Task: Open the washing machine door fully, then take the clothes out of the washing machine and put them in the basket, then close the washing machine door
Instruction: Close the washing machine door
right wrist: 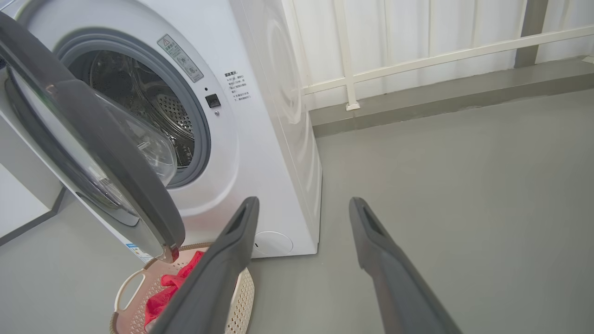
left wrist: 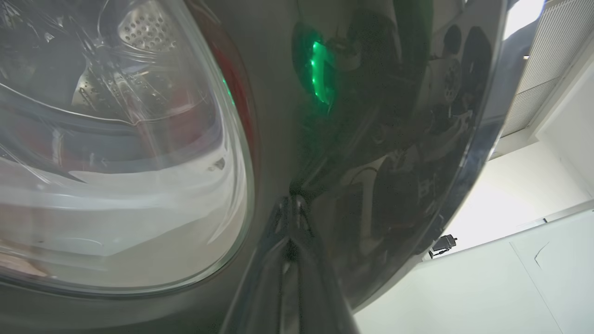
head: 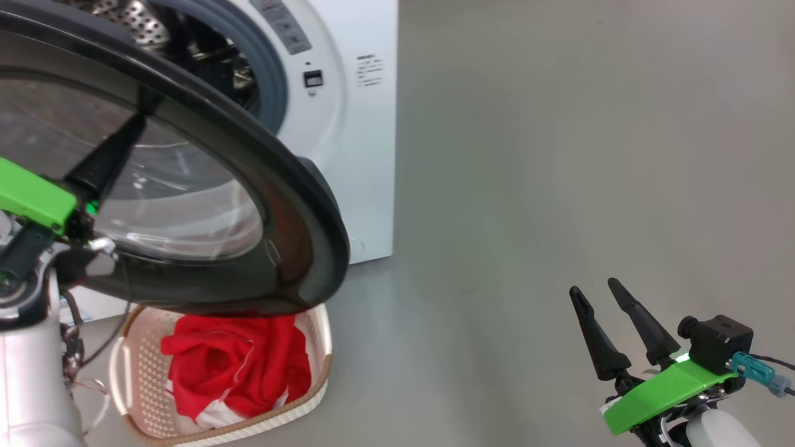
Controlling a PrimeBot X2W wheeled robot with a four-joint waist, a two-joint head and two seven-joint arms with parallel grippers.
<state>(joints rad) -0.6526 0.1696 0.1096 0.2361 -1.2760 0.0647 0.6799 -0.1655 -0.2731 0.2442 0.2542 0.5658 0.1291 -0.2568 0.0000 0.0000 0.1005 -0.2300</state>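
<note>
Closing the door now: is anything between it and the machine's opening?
Nothing visible does. No fabric hangs over the blue-grey gasket between the round black-ringed glass door and the white washing machine. The cream perforated basket holding the red clothes sits below the door's lower edge, seemingly out of its swing.

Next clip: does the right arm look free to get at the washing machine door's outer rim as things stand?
Probably yes. Just grey floor separates the right gripper, jaws open, from the washing machine door's near rim; whether the arm stretches that far is unclear.
</note>
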